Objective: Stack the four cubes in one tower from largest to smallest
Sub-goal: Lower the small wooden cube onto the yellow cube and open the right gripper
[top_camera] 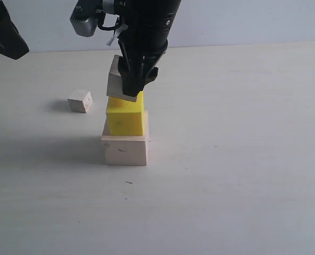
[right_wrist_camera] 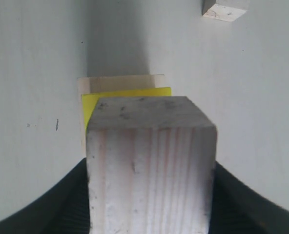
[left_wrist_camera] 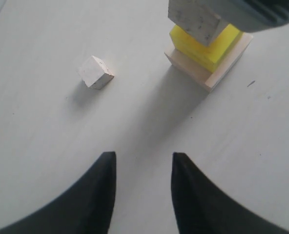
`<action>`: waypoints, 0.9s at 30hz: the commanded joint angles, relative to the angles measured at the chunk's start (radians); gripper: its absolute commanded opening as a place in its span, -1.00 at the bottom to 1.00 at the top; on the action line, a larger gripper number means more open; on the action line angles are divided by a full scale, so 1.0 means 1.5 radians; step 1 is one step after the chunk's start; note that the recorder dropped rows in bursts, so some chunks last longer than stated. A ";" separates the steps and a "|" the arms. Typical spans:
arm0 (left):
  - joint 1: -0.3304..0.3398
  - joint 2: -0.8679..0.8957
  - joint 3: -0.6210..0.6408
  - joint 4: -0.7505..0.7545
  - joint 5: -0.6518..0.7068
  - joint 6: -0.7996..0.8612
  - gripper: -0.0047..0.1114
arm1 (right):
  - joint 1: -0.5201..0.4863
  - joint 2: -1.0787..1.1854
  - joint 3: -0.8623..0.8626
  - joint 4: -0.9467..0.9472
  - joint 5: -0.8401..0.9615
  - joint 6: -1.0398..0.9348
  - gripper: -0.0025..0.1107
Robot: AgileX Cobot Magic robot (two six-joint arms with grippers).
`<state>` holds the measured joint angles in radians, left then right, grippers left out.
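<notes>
A large pale wood cube (top_camera: 125, 150) stands on the table with the yellow cube (top_camera: 125, 117) on top of it. My right gripper (top_camera: 133, 87) is shut on the medium wood cube (top_camera: 118, 79), holding it tilted just above the yellow cube; whether the two touch I cannot tell. The right wrist view has the medium cube (right_wrist_camera: 152, 165) filling the space between the jaws, over the yellow cube (right_wrist_camera: 90, 104) and the large cube (right_wrist_camera: 120, 83). The small wood cube (top_camera: 80, 101) lies alone to the left. My left gripper (left_wrist_camera: 143, 161) hangs partly shut above bare table, near the small cube (left_wrist_camera: 95, 72).
The pale tabletop (top_camera: 242, 175) runs wide around the stack, with a wall behind it. The left arm (top_camera: 3, 34) shows at the upper left corner of the exterior view. A small dark speck (top_camera: 129, 183) lies in front of the stack.
</notes>
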<state>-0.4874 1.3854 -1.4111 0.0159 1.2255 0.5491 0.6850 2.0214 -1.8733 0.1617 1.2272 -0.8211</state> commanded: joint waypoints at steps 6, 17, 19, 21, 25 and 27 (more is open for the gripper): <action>-0.001 -0.005 0.002 -0.005 -0.004 -0.005 -0.27 | 0.000 0.001 -0.005 -0.002 -0.004 -0.005 -0.96; -0.001 -0.005 0.002 -0.011 -0.005 -0.005 -0.27 | 0.000 0.010 -0.005 -0.002 -0.004 -0.003 -0.96; -0.001 -0.005 0.002 -0.011 -0.005 -0.005 -0.27 | 0.000 0.012 -0.005 -0.002 -0.004 -0.003 -0.96; -0.001 -0.005 0.002 -0.011 -0.005 -0.005 -0.27 | 0.000 0.012 -0.005 -0.005 -0.004 -0.003 -0.96; -0.001 -0.005 0.002 -0.011 -0.008 -0.005 -0.27 | 0.000 0.012 -0.005 -0.020 -0.004 -0.003 -0.96; -0.001 -0.005 0.002 -0.011 -0.008 -0.005 -0.27 | 0.000 0.012 -0.005 -0.018 -0.004 -0.003 -0.96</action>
<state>-0.4874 1.3854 -1.4111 0.0103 1.2255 0.5491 0.6850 2.0427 -1.8733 0.1376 1.2272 -0.8262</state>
